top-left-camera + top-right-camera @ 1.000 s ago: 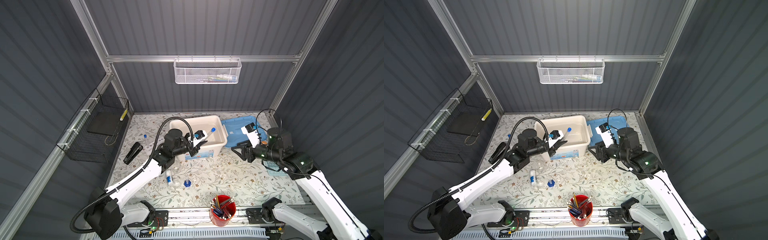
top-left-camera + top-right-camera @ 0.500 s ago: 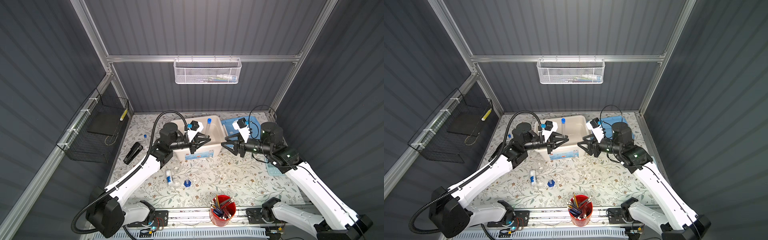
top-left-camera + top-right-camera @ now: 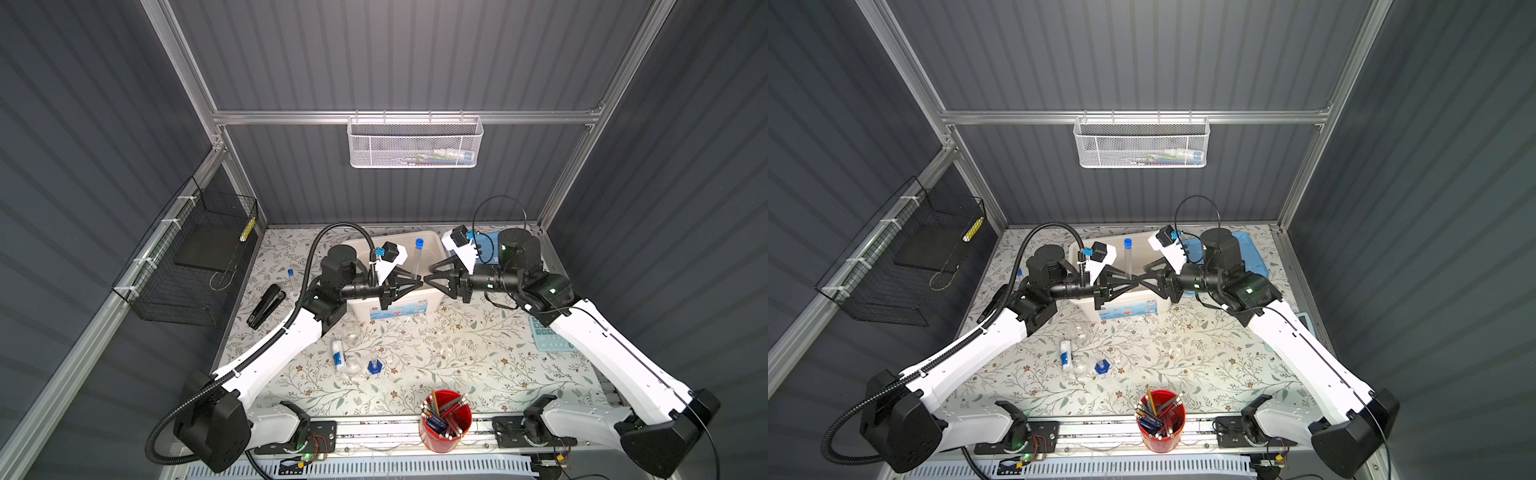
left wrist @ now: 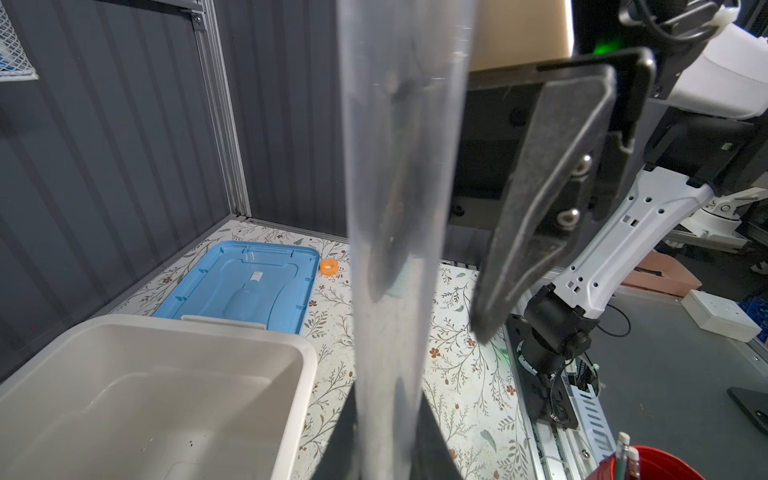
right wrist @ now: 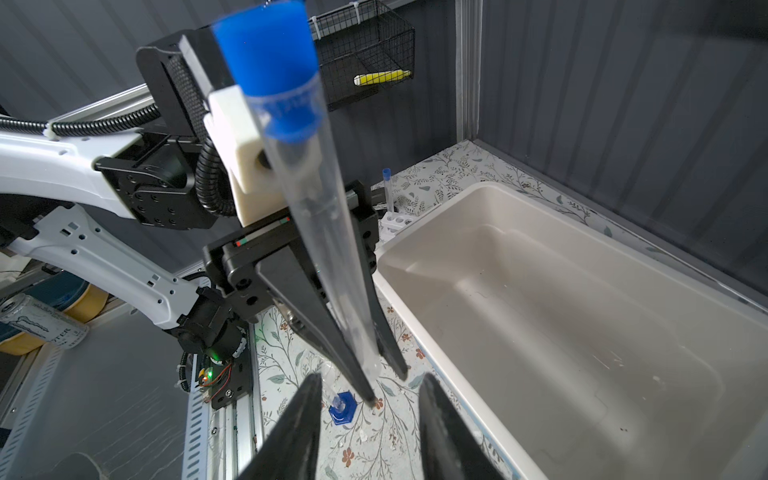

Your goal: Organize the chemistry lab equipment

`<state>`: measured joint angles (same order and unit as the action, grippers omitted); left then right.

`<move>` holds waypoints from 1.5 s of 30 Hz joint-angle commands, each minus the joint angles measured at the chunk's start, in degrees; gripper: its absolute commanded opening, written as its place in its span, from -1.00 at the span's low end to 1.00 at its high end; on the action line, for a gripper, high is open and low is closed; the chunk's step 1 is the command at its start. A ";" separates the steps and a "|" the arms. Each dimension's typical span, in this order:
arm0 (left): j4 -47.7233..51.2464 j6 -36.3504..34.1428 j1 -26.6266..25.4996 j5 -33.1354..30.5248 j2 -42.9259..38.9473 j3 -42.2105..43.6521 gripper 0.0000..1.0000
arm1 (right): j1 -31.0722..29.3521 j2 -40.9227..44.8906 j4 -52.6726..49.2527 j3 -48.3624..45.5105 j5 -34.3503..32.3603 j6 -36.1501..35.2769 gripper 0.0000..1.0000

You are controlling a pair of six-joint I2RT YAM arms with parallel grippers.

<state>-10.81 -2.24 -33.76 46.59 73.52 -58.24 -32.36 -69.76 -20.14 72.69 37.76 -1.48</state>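
Note:
A long clear tube with a blue cap stands upright above the white bin. My left gripper is shut on the tube's lower end. My right gripper faces it tip to tip, open. Its jaws stand just short of the tube's bottom end without touching it. A slim measuring cylinder with a blue hexagonal foot and two round flasks stand on the mat. Another capped tube stands far left.
A blue lid lies behind the right arm, with an orange tape roll beside it. A stapler and a glue stick lie left. The red pencil cup stands at the front edge and the calculator lies right. A black wire basket hangs left.
The left gripper has lifted the tube, turned it upright and stretched towards the middle. The right gripper swung in from the right to meet it, and its jaws narrowed somewhat.

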 commanded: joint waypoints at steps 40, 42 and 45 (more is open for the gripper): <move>-3.43 4.08 0.36 3.04 -0.22 -1.26 -0.59 | -3.24 -5.74 7.86 4.76 3.20 0.39 -0.66; -3.52 4.09 0.36 2.94 -0.30 -1.22 -0.48 | -3.23 -5.72 8.09 4.61 3.13 0.47 -0.68; -3.39 3.62 0.36 3.02 -0.58 -1.11 -0.13 | -3.26 -5.74 8.19 4.60 3.04 0.60 -0.70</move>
<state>-13.32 1.93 -33.54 48.31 73.52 -58.24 -35.42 -75.46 -13.47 76.09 39.94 -1.50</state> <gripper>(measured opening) 0.382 0.176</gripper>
